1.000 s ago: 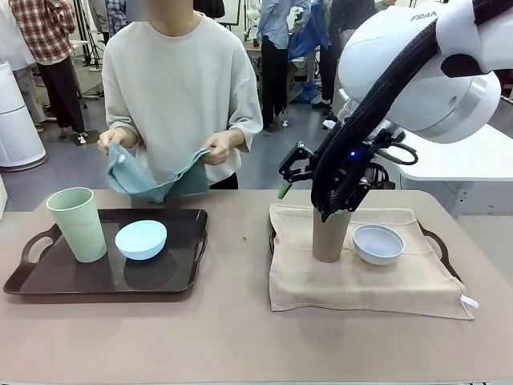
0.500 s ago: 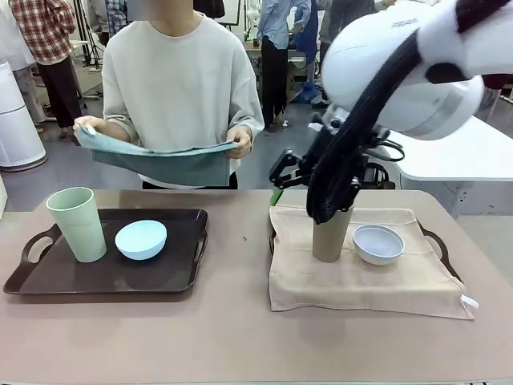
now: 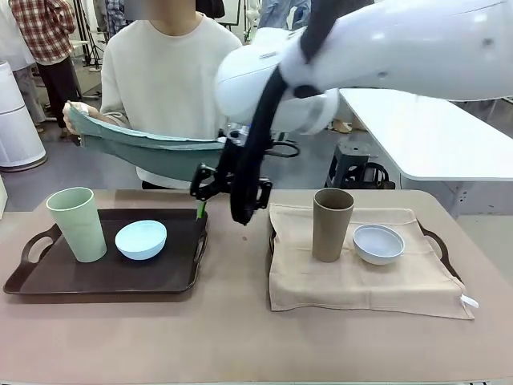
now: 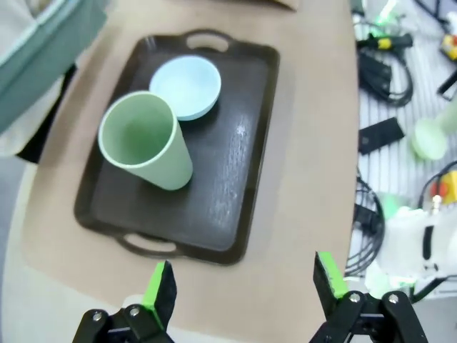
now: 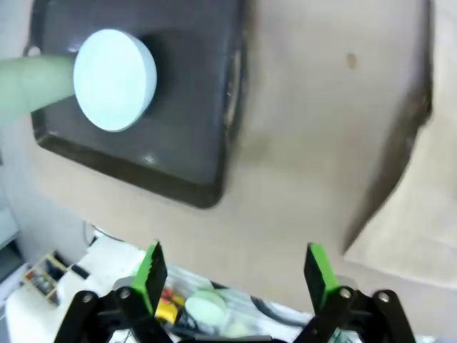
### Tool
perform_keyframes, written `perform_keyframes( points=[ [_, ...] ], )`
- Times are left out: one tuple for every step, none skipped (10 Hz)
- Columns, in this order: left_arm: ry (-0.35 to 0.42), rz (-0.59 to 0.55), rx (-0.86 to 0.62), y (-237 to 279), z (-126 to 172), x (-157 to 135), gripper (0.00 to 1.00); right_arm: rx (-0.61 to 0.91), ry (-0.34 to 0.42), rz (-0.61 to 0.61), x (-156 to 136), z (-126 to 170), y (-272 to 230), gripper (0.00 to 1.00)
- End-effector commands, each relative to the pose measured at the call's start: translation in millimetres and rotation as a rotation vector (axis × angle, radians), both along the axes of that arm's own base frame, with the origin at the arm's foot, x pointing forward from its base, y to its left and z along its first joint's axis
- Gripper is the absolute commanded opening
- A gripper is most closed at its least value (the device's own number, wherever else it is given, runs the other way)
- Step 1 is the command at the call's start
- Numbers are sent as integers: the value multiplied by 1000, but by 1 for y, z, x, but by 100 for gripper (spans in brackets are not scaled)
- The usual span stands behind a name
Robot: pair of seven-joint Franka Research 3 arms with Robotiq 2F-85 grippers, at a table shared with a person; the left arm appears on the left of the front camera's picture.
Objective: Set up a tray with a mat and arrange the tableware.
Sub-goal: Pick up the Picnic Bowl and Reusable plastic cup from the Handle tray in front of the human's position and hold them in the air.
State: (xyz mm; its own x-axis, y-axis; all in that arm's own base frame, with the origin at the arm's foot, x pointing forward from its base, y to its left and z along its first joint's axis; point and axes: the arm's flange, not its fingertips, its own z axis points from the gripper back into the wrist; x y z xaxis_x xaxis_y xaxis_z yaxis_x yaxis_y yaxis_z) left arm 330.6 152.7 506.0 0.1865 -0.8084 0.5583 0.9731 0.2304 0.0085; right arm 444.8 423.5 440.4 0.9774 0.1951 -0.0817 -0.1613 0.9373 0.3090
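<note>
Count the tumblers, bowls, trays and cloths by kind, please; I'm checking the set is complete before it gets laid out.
Tumblers: 2 (pale green tumbler, taupe tumbler)
Bowls: 2 (light blue bowl, whitish bowl)
Trays: 2 (bare dark tray, covered tray)
Cloths: 2 (beige mat over that tray, teal cloth held by the person)
Total: 8

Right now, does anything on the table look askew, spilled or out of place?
Nothing is spilled or tipped. The beige mat hangs past the front of the right tray onto the table, slightly skewed. The left tray has no mat under the green tumbler and blue bowl; the person holds a teal cloth at the far side.
</note>
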Motion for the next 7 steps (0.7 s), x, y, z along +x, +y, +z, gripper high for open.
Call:
perform_keyframes(
  points=[
    [-37,-63,-75,8,-16,24,100,-32,20,24,30,-9,33,100],
    [-43,-86,-99,4,-24,28,100,-35,41,40,33,-23,45,100],
    [-46,-113,-97,3,-27,38,100,-29,62,64,37,-36,59,100],
    [-59,-107,-96,2,-33,46,100,-33,80,86,39,-49,69,100],
    [-53,-99,-89,2,-34,47,100,-43,99,103,38,-59,82,100],
    [-42,-83,-77,1,-33,51,100,-50,87,107,38,-63,91,100],
    [-13,-73,-79,-2,-26,55,100,-59,61,97,35,-60,93,100]
  ],
)
